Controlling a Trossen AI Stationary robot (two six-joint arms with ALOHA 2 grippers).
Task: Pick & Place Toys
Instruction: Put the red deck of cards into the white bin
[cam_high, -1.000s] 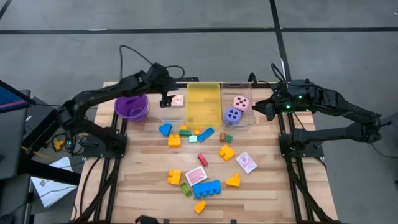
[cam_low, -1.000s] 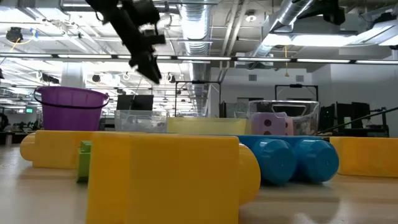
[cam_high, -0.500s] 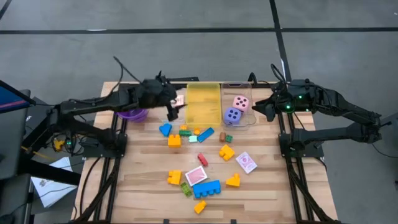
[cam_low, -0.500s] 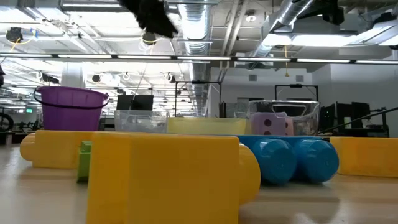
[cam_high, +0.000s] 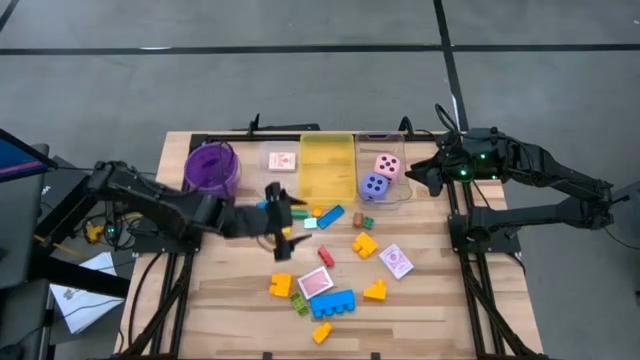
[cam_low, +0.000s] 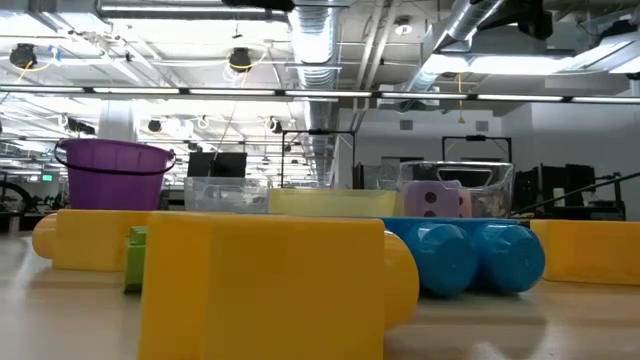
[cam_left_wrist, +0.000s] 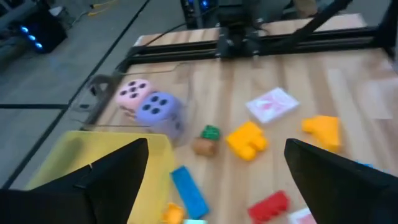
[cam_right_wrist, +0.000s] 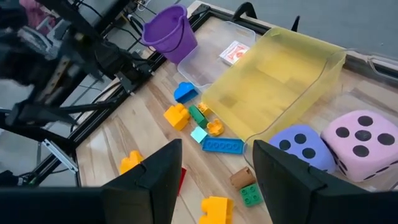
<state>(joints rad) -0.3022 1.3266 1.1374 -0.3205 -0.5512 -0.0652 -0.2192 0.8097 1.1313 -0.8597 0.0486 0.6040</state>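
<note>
Moved: our left gripper (cam_high: 282, 212) leaves the bins, comes to mid-table, fingers wide, empty.
Next: blue block (cam_high: 331, 216) lies just beside it, slanted.
Right gripper (cam_high: 418, 175): waits; its fingers are part open.

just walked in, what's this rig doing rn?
Sorting toys into bins. The left gripper hangs open over the loose blocks mid-table, holding nothing. A playing card lies in the clear bin; the pink die and purple die share another. The right gripper waits beside the dice, empty.
</note>
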